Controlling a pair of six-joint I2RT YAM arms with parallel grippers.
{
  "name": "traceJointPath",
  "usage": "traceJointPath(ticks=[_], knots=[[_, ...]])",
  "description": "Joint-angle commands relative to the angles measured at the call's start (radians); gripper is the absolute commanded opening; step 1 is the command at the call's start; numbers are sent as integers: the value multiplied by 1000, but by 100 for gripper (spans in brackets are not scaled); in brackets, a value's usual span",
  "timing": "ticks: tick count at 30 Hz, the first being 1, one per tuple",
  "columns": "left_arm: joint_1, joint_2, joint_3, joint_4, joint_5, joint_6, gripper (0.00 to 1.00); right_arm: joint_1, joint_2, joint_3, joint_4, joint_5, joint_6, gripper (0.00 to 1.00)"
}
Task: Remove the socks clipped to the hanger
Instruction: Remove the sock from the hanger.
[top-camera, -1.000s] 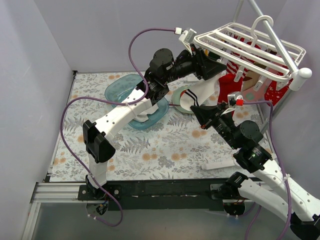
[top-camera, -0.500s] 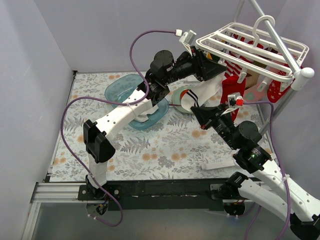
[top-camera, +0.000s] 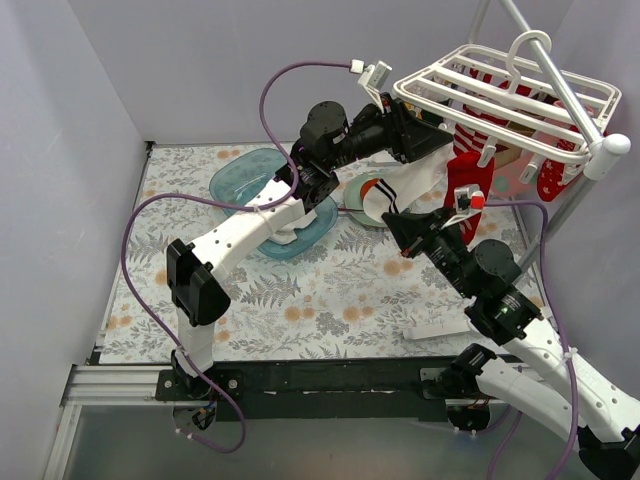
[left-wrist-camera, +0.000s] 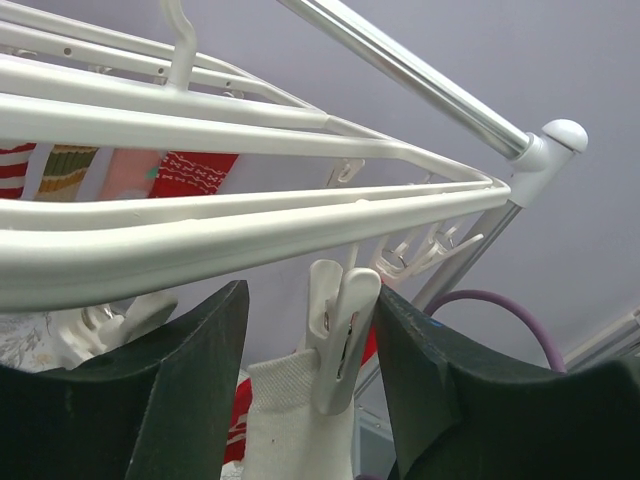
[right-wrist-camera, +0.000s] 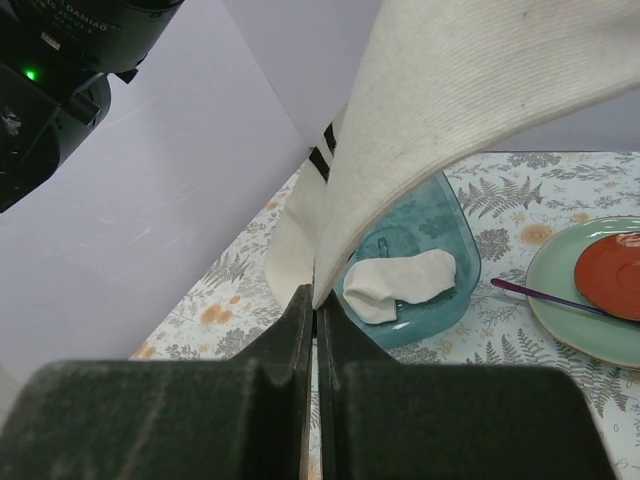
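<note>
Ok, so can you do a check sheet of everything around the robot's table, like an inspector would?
Surface: table under a fern-print cloth.
Job's things: white hanger up high; red socks clipped under it; hanging white sock held by a clip; loose white sock in the tub.
Clutter: blue tub; green plate with a red-orange thing; small white piece, too small to identify.
Grippers: left gripper open, fingers either side of the clip; right gripper shut on the hanging white sock's lower edge.
Cables: purple cable loops above the table.
Surroundings: plain pale walls.
</note>
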Motion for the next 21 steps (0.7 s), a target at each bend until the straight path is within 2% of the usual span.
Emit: traceJointPath(ticks=[1, 4, 10, 16, 21], knots=[[4, -94, -14, -31, -43, 36, 55, -4, 9, 8, 0, 1, 20, 1], [1, -129, -40, -41, -81, 67, 61, -5, 23, 24, -15, 4, 5, 1], [-16, -194, -80, -80, -170, 148, 64, -2, 55, 73, -49, 27, -38, 1], [-23, -194, -57, -130, -216, 191, 64, 41, 101, 120, -59, 90, -90, 1], [-34, -196, -51, -153, -259, 222, 57, 134, 146, 168, -96, 237, -129, 1]])
